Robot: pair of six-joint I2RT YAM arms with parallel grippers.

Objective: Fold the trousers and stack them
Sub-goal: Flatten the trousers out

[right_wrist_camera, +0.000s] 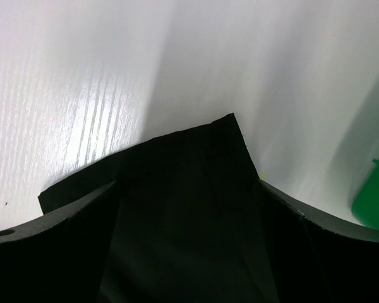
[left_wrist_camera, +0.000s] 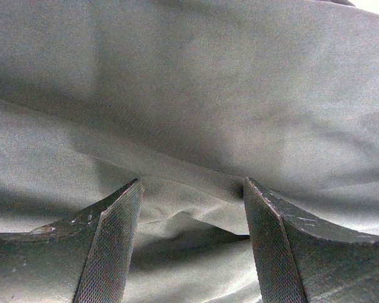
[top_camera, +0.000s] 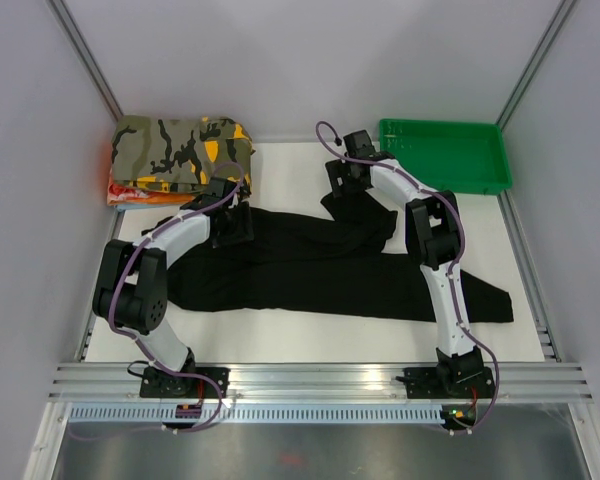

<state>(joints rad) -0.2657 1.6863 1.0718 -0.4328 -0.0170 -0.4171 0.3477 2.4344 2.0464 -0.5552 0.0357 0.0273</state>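
The black trousers (top_camera: 320,265) lie spread across the white table, one leg reaching to the front right. My left gripper (top_camera: 230,218) is low over their back left part. In the left wrist view its jaws (left_wrist_camera: 192,183) stand wide apart, with a raised fold of the fabric (left_wrist_camera: 196,126) between the fingertips. My right gripper (top_camera: 342,188) is over the trousers' back middle edge. In the right wrist view its jaws (right_wrist_camera: 188,183) are also wide apart, with a black fabric corner (right_wrist_camera: 196,164) lying between them on the table. Neither gripper is shut on the cloth.
A folded olive, black and orange camouflage garment (top_camera: 180,150) lies at the back left, just behind the left gripper. A green tray (top_camera: 445,155) stands at the back right and shows at the right edge of the right wrist view (right_wrist_camera: 376,202). Grey walls enclose three sides.
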